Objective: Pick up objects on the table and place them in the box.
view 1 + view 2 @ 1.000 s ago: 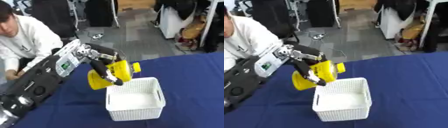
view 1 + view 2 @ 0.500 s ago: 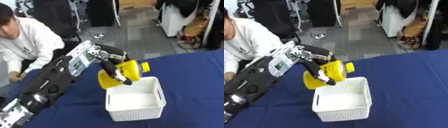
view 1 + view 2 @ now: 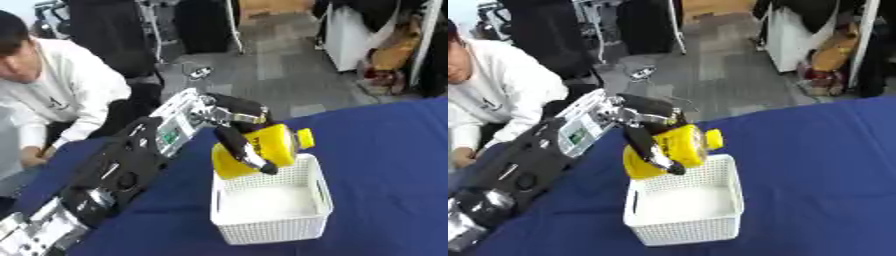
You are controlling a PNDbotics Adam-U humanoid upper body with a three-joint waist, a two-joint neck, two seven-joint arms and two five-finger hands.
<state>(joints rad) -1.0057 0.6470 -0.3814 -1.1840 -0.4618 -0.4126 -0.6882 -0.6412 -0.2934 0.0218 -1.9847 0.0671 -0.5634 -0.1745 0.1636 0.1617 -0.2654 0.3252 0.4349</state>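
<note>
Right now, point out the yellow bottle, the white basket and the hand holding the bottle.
yellow bottle (image 3: 278, 146): left eye view, on its yellow body beside the fingers.
white basket (image 3: 267, 232): left eye view, on its near wall.
left hand (image 3: 238, 145): left eye view, on the fingers curled round the bottle.

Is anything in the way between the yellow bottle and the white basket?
Nothing visible is. The left hand holds the yellow bottle over the far-left corner of the white basket, which looks empty inside, with open air below the bottle.
</note>
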